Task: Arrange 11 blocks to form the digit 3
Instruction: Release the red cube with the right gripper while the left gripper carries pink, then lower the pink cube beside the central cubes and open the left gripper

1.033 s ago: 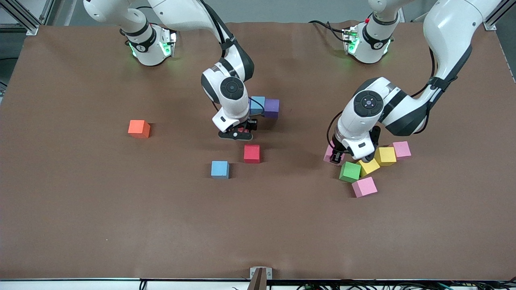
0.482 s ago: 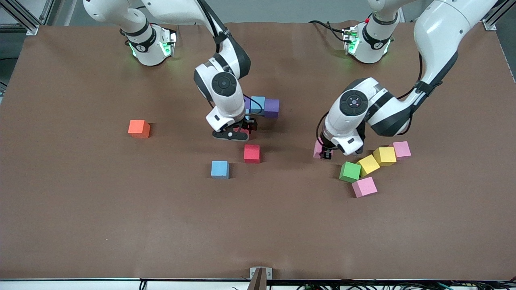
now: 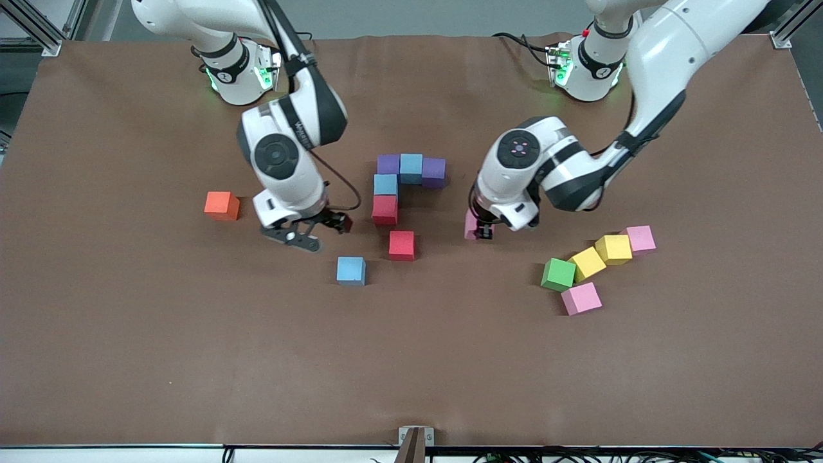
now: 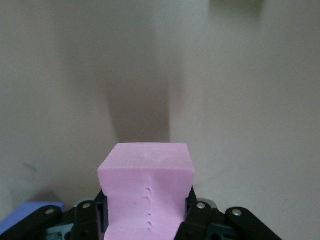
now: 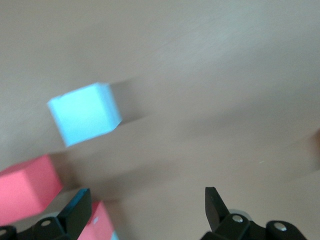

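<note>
**A:** While looking down from the front camera, hard to make out much of the pink block. Mostly covered by the left gripper and its wrist.

**B:** Plainer from the left wrist: pinched firmly between both fingers, held up over bare table, between the started digit 3 and the loose cluster toward the left arm's end.

**A:** Anything cut off in that wrist view?

**B:** A bluish-purple corner at one edge and a green smear at another. Too little of either to name.

**A:** And the right gripper?

**B:** Over bare table between the orange cube and the red end cube. Fingers spread wide, nothing between them. Seen past them from the right wrist: a pale blue cube whole, a red cube cropped by the edge, and a red face half hidden by a finger.

**A:** State of the figure?

**B:** Five cubes touching. Farthest from the front camera, a row of three: purple, light blue, purple. From the purple at the right arm's end, a light blue cube and then the red end cube, running toward the camera. Loose nearby: a red block, and a light blue block nearer the camera.

**A:** The cluster?

**B:** Green block, two yellow blocks and a pale pink block in a touching line. One more pink cube lying just nearer the camera.

**A:** Any writing?

**B:** Small white lettering on the right arm's dark band, too small to read.
</note>
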{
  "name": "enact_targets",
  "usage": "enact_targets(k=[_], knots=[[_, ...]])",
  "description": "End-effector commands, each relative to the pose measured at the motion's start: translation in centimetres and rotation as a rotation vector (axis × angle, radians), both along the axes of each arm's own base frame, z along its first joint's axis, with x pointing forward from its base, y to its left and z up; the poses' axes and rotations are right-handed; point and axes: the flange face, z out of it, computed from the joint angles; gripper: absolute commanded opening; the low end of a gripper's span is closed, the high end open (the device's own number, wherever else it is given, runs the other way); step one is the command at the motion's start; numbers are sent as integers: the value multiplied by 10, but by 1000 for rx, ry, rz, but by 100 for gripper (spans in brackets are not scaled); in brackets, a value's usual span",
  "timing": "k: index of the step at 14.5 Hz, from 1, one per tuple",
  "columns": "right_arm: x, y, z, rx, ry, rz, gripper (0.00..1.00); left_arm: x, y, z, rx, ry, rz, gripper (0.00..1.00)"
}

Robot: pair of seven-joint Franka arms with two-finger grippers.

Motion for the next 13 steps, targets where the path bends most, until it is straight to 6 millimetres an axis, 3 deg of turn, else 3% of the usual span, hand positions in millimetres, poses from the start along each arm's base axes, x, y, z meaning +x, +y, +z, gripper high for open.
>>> enact_targets(k=[1,3,7,13], knots=[[-4,8,6,-27,-13,-159,100,-3,-42,-19,25,-8,30,32],[4,13,12,-23,-37,-321,100,-12,-67,-31,33,-10,24,32],[14,29,-4,28,-5,-603,100,-35,-102,-48,17,35,23,33],[36,50,-26,29,-31,-804,100,-45,-137,-72,26,26,66,33]])
